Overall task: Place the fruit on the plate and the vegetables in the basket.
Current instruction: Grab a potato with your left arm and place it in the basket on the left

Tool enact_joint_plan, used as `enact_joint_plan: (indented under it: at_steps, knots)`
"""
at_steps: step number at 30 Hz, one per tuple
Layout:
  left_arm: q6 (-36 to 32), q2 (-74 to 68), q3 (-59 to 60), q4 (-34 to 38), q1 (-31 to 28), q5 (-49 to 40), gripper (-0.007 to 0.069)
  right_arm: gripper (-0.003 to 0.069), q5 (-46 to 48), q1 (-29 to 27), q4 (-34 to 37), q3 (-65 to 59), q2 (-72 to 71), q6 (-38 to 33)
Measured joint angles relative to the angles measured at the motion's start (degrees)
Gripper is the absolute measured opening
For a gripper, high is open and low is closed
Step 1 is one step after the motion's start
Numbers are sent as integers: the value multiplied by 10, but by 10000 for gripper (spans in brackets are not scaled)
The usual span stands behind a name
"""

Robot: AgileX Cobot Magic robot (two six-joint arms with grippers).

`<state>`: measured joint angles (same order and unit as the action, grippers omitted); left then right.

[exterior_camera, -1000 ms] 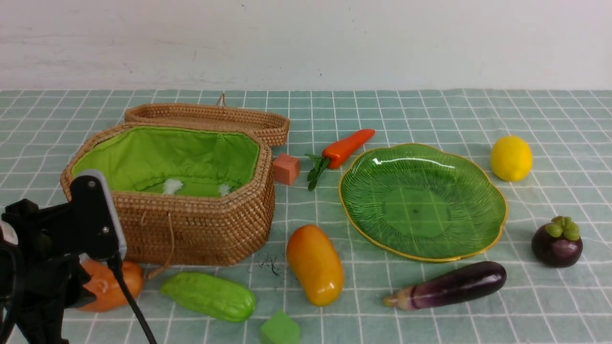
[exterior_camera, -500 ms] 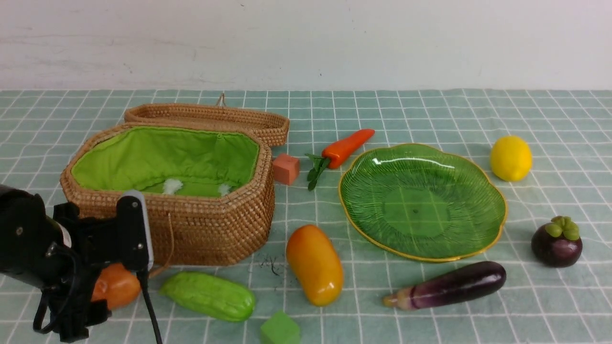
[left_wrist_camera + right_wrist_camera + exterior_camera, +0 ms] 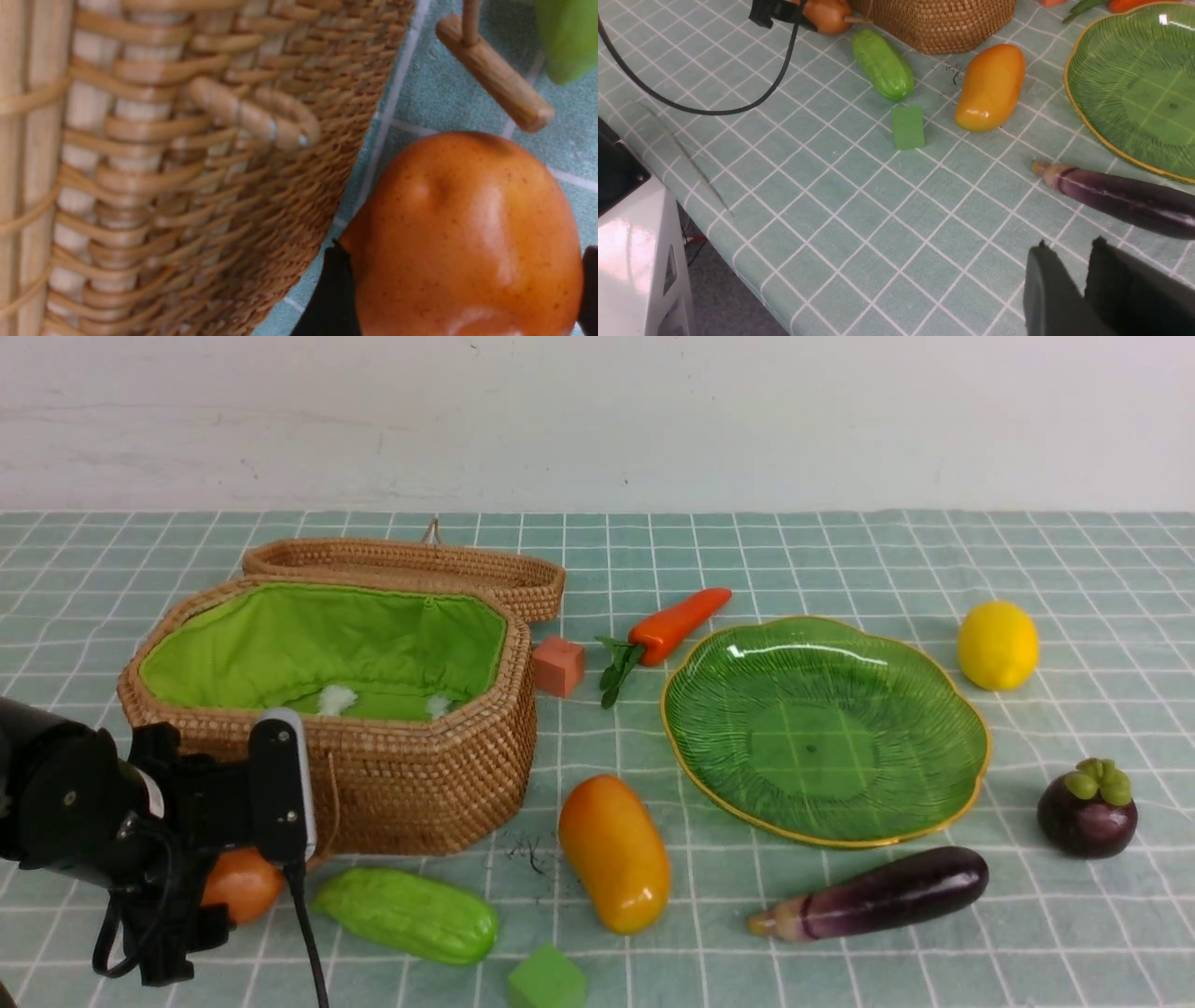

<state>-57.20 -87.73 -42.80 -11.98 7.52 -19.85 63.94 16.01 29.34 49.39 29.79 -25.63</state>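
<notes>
My left gripper (image 3: 219,905) is low at the front left, its jaws set wide against both sides of the orange-brown potato (image 3: 467,233), which rests on the cloth beside the wicker basket (image 3: 373,803). A green gourd (image 3: 406,915), the mango (image 3: 614,854) and the purple eggplant (image 3: 878,894) lie along the front. The carrot (image 3: 677,621) lies behind the green plate (image 3: 822,728), which holds nothing. The lemon (image 3: 997,645) and mangosteen (image 3: 1088,812) sit to the plate's right. My right gripper (image 3: 1069,245) hovers near the eggplant (image 3: 1120,200), its fingertips slightly apart and empty.
The basket's lid (image 3: 411,565) lies open behind it, and a wooden toggle (image 3: 495,74) hangs on a cord from its front. An orange cube (image 3: 558,665) sits by the basket, a green cube (image 3: 546,980) at the front edge. The table edge (image 3: 738,261) is near.
My left gripper has moved right and down along the basket's front. Its jaws widened and now sit around the potato. The right arm and the other things have not moved.
</notes>
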Motion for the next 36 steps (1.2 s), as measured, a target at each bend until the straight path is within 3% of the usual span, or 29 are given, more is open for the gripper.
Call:
enact_joint_plan:
  at_steps: [24,36]
  knots:
    - [0,-20,-12,-14,0,-26,559,140,0,0,16,0,0,0]
    - [-3,49,-4,63,0,-166,559,148,-5,0,19,0,0,0]
